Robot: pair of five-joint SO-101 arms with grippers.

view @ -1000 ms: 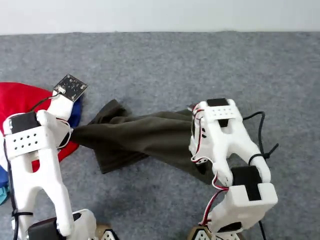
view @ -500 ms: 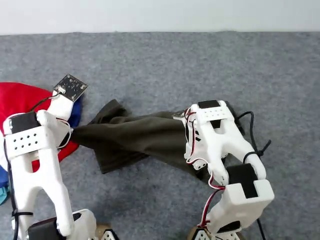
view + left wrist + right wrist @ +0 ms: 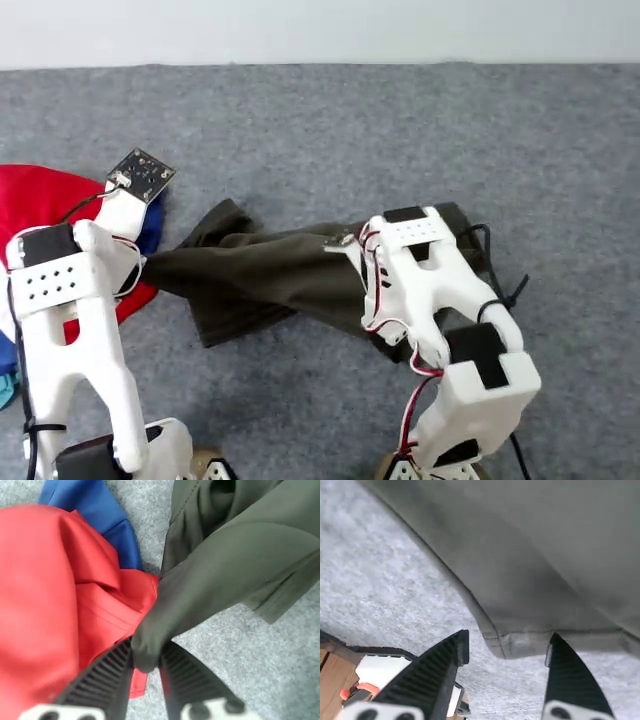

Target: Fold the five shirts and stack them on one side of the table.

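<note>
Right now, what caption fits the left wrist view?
Left gripper pinching olive shirt beside red shirt and blue shirt.

Bare grey felt table covering (image 3: 320, 120) ran across the whole upper part of the high view and down its right edge, giving open passage there. The crumpled dark olive fabric shirt (image 3: 260, 270) stretched across the middle, with the white plastic right arm (image 3: 440, 300) over its right end. The red and blue shirt pile (image 3: 40, 200) blocked the left edge, apparently touching the olive cloth.

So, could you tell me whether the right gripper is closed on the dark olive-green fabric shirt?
No, the right gripper stands open, its black fingers apart on either side of the olive-green shirt's hemmed corner.
</note>
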